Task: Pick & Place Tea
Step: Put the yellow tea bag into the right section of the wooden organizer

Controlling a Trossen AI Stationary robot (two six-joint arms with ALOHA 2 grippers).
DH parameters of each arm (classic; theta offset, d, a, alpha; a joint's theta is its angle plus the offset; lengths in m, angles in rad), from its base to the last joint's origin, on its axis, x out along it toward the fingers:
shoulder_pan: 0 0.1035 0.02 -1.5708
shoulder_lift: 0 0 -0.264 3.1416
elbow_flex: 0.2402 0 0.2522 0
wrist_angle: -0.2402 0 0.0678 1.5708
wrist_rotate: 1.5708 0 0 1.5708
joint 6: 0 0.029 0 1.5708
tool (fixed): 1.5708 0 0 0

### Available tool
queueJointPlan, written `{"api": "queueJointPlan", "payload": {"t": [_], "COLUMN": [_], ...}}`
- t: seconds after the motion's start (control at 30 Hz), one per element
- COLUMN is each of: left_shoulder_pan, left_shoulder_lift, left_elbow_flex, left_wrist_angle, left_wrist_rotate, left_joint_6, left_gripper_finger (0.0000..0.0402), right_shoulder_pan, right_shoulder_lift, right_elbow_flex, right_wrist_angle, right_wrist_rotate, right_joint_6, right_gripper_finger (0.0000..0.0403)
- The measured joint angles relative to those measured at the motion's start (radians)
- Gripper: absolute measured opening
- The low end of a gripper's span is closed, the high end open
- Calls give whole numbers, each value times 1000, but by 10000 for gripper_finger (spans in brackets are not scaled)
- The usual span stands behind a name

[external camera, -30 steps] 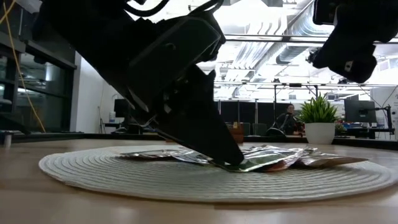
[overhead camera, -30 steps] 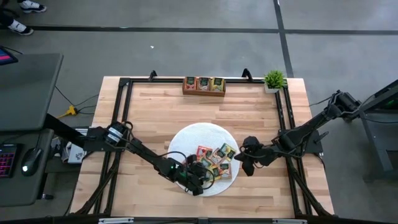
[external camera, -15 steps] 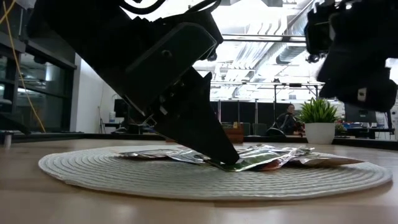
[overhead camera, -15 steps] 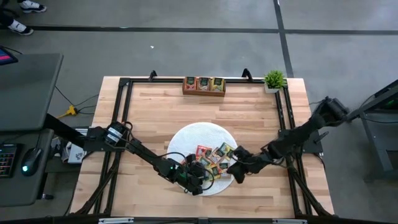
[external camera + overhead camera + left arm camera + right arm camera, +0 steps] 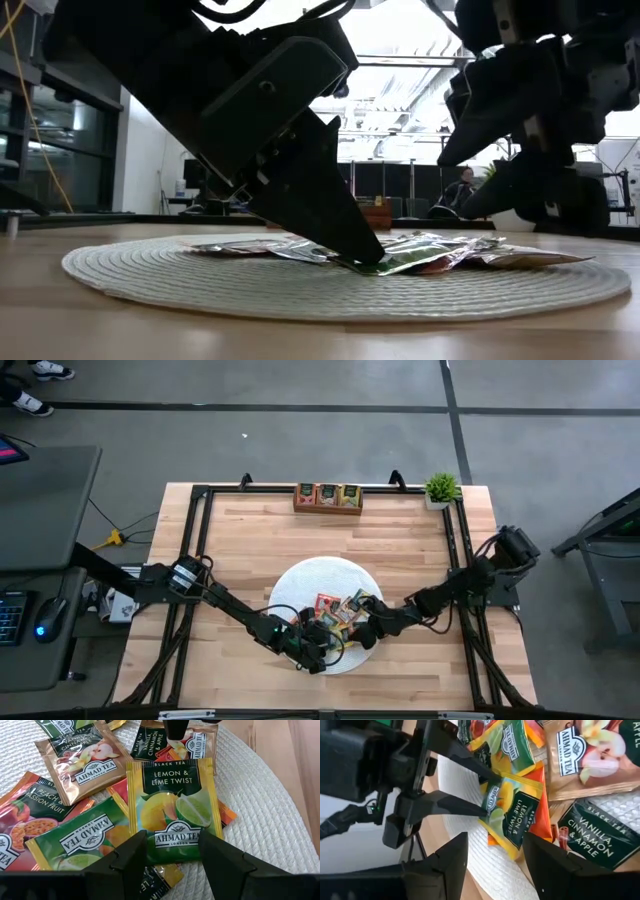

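Several tea packets (image 5: 345, 612) lie overlapping on a round white woven mat (image 5: 300, 582). Uppermost near me is a yellow-green lemon and lime packet (image 5: 172, 795), flat on the others. My left gripper (image 5: 172, 851) reaches in from the table's near left and stands open at that packet's near edge. My right gripper (image 5: 495, 862) hangs open a little above the mat's right part (image 5: 480, 170), pointing toward the same packet (image 5: 509, 812) with nothing between its fingers. My left gripper touches the lemon and lime packet's near edge (image 5: 490, 800) with both spread fingertips (image 5: 481, 811). The fingers slant down from the table's near left. The packet lies flat on the pile between them and is not lifted.
A brown wooden tray (image 5: 297, 501) with more packets stands at the table's far edge. A small potted plant (image 5: 441, 488) sits at the far right corner. A black frame (image 5: 200, 540) runs around the tabletop. Bare wood lies between mat and tray.
My right gripper has come down and toward the table's left, from beside the mat to over its right part, rolling as it went, and has opened. My left gripper and the packets have kept still.
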Motion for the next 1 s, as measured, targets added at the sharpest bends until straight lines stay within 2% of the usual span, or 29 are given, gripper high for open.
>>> {"api": "queueJointPlan", "payload": {"t": [0.53, 0.67, 0.87, 1.0], "left_shoulder_pan": [0, 0, 1, 1], "left_shoulder_lift": [0, 0, 0, 0], "left_elbow_flex": [0, 0, 0, 0], "left_wrist_angle": [0, 0, 0, 0], "left_wrist_rotate": [-1, -1, -1, -1], "left_joint_6": [0, 0, 0, 0], "left_gripper_finger": [177, 177, 177, 177], "right_shoulder_pan": [-69, -80, -82, -82], "right_shoulder_lift": [0, 0, 0, 0], "right_elbow_flex": [0, 50, 158, 173], "right_wrist_angle": [-42, -122, -336, -380], "right_wrist_rotate": [-107, -140, -141, -140], "right_joint_6": [108, 80, 12, 11], "right_gripper_finger": [186, 185, 185, 185]}}
